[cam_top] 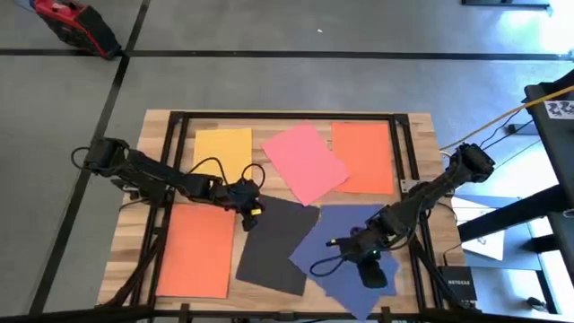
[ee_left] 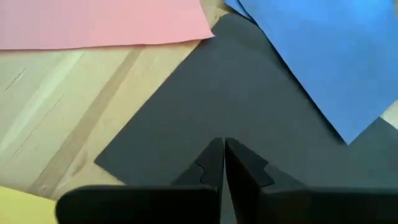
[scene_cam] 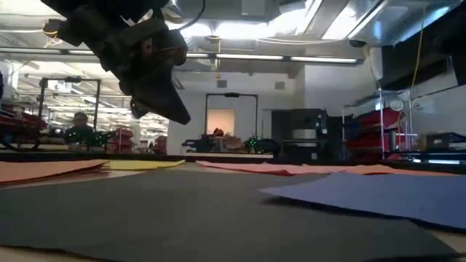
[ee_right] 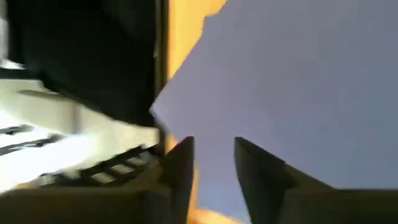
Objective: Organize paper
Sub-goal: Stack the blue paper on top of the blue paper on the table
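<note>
Across a pale wooden table, loose sheets of paper lie scattered: yellow, pink, orange at the far right and the near left, black and dark blue overlapping. The left claw, shut and empty, hovers at the black sheet's far left corner. The right claw, slightly open and holding nothing, sits over the blue sheet's near right edge. Dragging either sheet could shift its overlapping neighbour. No containers are visible.
</note>
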